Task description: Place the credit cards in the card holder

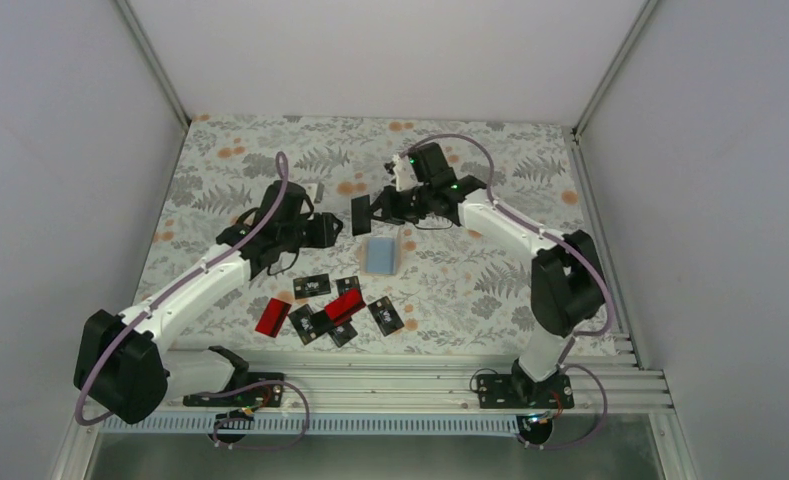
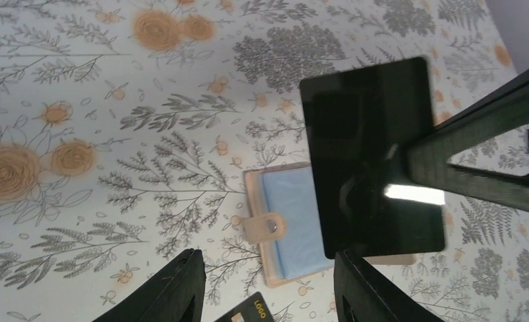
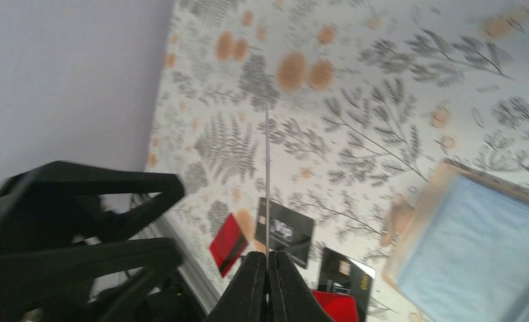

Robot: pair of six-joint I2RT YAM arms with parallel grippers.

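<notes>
The flowered counter (image 1: 490, 290) carries everything. Left of centre in the overhead view the left hand (image 1: 328, 230) hangs wide and empty, while the right hand (image 3: 267, 261) pinches a plain black card (image 2: 365, 147) by one edge. The open card holder (image 2: 291, 221) lies loose mid-frame, near that card. Pushed at a pocket, the unheld holder would likely slide, or the card could pivot in so thin a pinch. The other cards (image 1: 330, 310) lie scattered lower centre.

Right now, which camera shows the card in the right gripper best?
Left wrist: the black card faces it almost fully. The right wrist sees only its thin edge; the top view shows a small dark shape.
</notes>
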